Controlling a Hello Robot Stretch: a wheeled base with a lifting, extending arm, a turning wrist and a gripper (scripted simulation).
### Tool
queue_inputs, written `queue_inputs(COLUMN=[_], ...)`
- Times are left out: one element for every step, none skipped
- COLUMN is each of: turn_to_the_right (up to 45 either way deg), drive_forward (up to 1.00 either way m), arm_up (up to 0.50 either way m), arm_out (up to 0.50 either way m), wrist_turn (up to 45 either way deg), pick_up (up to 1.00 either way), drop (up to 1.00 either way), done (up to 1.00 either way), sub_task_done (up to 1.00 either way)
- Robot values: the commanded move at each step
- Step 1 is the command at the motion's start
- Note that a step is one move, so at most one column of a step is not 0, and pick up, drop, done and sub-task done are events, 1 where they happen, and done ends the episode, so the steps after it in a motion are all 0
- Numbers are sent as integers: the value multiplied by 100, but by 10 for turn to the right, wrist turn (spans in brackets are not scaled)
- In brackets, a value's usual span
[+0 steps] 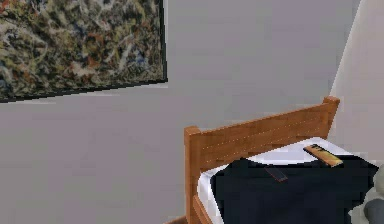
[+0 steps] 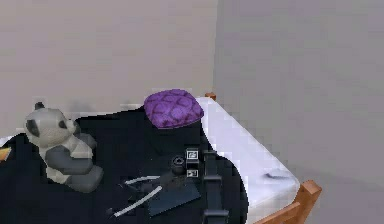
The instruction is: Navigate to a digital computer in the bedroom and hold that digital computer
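Painting (image 1: 80, 45), headboard (image 1: 258, 138) forward | panda toy (image 2: 62, 150), purple cushion (image 2: 174, 108), end effector (image 2: 121, 198) arm-side | hold: cannot tell

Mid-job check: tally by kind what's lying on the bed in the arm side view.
Plush toy: 1
Purple cushion: 1
Black blanket: 1
Dark grey flat thing at the claw: 1
Orange-yellow thing at the left edge: 1
Total: at least 5
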Motion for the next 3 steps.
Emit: queue_inputs(turn_to_the_right=[0, 0, 0], drive_forward=[0, 0, 0], arm_up=[0, -30, 0], arm_out=[0, 0, 0], wrist_turn=[360, 0, 0], pick_up=[0, 0, 100], drop=[0, 0, 0], done=[0, 0, 0], sub_task_done=[0, 0, 0])
